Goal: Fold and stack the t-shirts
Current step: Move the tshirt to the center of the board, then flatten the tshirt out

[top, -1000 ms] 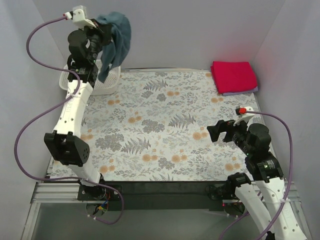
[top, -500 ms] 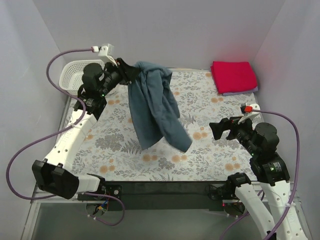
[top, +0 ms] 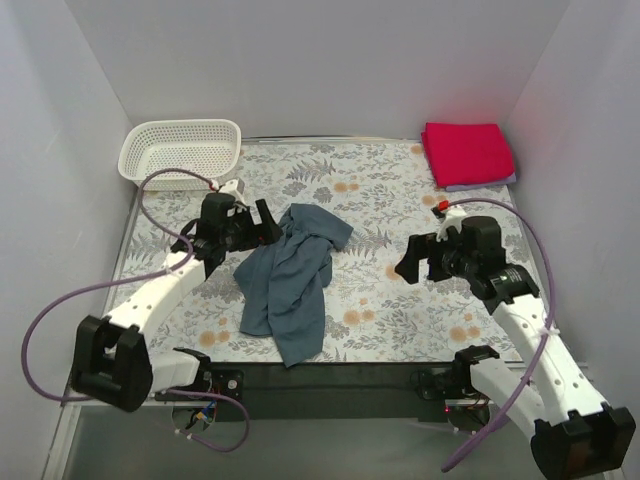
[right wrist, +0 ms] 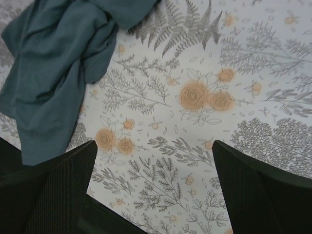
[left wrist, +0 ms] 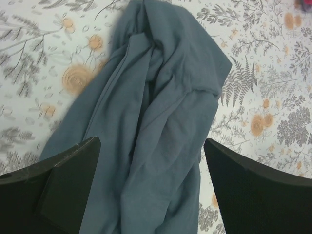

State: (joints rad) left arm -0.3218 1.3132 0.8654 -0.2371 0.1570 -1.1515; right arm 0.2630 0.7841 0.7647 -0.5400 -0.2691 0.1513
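Table [top: 400, 180]: flat, with a floral-print cover. 1 slate-blue t-shirt [top: 295, 280]: soft cloth, crumpled in a long heap left of centre. Basket [top: 175, 172]: white plastic lattice, far left corner. 1 red t-shirt [top: 467, 152], folded square, lies on 1 lavender t-shirt [top: 480, 184] in the far right corner. Left gripper [left wrist: 151, 142] over the blue shirt and right gripper [right wrist: 154, 144] over the table: jaws wide, empty.

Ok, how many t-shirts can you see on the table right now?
3: a blue-grey shirt crumpled left of centre, a folded red shirt in the far right corner, and a lavender shirt under it, only its edge showing.
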